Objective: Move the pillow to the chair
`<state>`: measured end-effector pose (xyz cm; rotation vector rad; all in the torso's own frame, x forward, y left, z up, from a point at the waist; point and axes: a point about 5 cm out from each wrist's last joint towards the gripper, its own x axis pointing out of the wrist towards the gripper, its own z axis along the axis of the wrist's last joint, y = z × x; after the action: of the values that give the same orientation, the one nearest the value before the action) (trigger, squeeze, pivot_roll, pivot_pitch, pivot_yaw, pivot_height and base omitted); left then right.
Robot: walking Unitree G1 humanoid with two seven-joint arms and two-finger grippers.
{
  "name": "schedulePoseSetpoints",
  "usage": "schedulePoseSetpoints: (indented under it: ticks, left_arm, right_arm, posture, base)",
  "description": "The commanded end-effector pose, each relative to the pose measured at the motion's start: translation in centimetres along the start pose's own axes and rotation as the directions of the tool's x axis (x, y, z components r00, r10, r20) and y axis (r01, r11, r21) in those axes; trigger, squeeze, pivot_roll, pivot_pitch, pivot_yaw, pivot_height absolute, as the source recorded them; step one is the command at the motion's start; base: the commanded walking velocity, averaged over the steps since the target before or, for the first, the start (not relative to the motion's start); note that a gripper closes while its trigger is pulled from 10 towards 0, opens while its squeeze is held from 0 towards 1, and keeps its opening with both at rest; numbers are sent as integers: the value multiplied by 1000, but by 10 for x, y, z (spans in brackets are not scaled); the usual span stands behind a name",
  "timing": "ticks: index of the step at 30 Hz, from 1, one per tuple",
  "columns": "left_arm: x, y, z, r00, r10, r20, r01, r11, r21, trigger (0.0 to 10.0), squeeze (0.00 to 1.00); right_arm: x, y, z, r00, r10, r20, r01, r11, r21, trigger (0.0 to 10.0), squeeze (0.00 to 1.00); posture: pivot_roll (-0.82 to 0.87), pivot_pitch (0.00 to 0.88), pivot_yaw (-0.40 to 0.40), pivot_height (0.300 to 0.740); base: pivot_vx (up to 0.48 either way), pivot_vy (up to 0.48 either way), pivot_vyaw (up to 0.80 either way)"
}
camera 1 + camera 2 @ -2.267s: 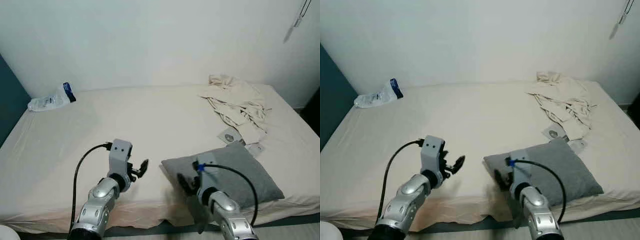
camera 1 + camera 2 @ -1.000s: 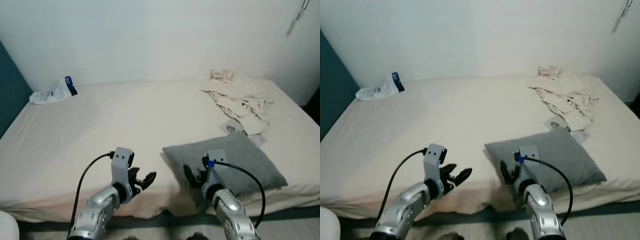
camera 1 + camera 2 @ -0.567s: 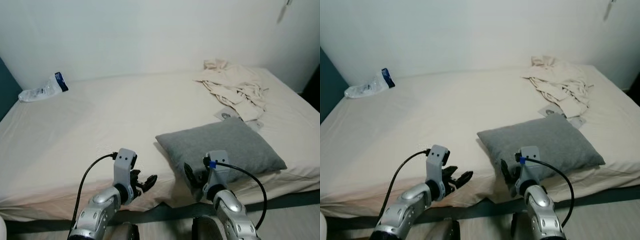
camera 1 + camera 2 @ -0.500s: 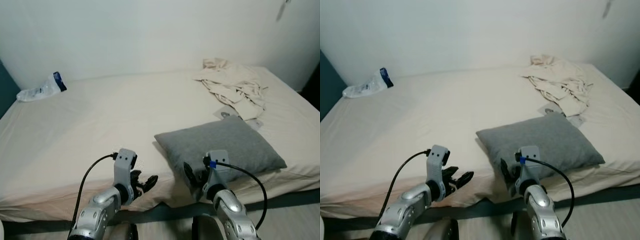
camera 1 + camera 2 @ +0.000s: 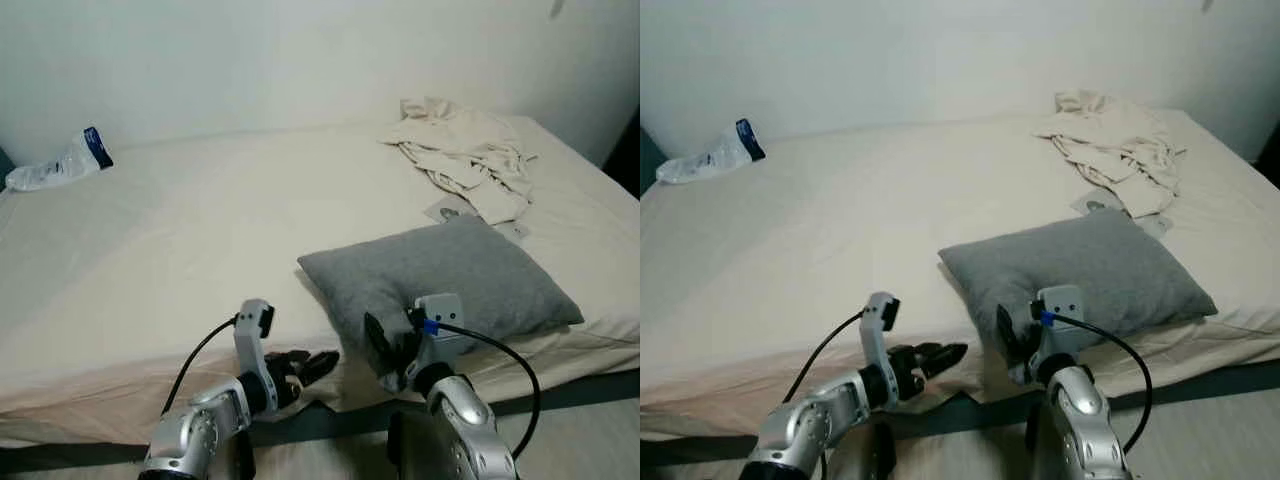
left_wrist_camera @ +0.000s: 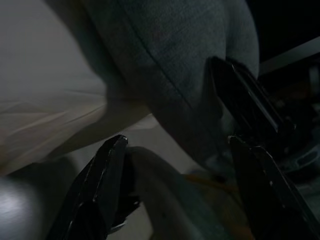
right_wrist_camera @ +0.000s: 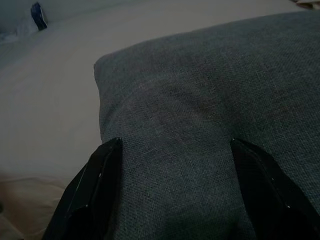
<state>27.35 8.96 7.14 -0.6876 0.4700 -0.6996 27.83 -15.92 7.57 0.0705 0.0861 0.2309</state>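
Observation:
A grey pillow (image 5: 445, 282) lies on the near right part of the bed (image 5: 170, 240), its front edge over the mattress edge. My right gripper (image 5: 383, 352) is open at the pillow's near left corner; in the right wrist view the grey fabric (image 7: 200, 100) spans between both fingers (image 7: 100, 192). My left gripper (image 5: 318, 364) is open and low at the bed's front edge, pointing right toward that same corner. The left wrist view shows the pillow's underside (image 6: 175, 55) ahead of its spread fingers (image 6: 107, 185).
A crumpled cream cloth (image 5: 458, 150) lies at the bed's far right, with small flat packets (image 5: 447, 211) beside it. A plastic bag (image 5: 58, 163) lies at the far left by the wall. A dark floor strip (image 5: 580, 385) runs below the mattress.
The camera has come closer and lower over the bed. My left gripper has dropped to the mattress edge and reached right toward the pillow's corner. My right gripper stays at that corner.

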Motion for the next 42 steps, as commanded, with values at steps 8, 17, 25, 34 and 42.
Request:
schedulePoseSetpoints:
  ticks: [8, 17, 25, 34, 42]
  left_arm:
    - [-3, -1, 3, 1000, -17, 7, 17, 1000, -18, 10000, 0]
    - [12, -2, 9, 998, 32, 50, -33, 999, 16, 10000, 0]
    - [25, -13, 14, 997, 6, 75, -5, 1000, -8, 10000, 0]
    - [30, -23, -1, 998, -45, -38, 44, 999, -22, 10000, 0]
    - [35, -21, -7, 997, 24, -78, -20, 999, 47, 10000, 0]
  right_arm:
    - [-17, -8, 13, 991, -108, 74, 113, 991, -70, 10000, 0]
    - [-64, -38, 25, 917, -354, 185, 378, 919, -114, 10000, 0]
    - [-84, -75, 22, 811, -559, 173, 581, 802, -138, 10000, 0]
    - [-80, -80, 25, 816, -555, 162, 575, 809, -121, 10000, 0]
    - [-76, -75, 23, 825, -543, 158, 561, 820, -112, 10000, 0]
  posture:
    - [-9, 126, 44, 540]
    - [-21, 146, 47, 540]
    - [-28, 152, 58, 540]
    - [-21, 149, 44, 540]
    - [-18, 150, 40, 540]
  base:
    - [0, 0, 0]
    - [0, 0, 0]
    - [0, 0, 0]
    - [0, 0, 0]
    - [0, 0, 0]
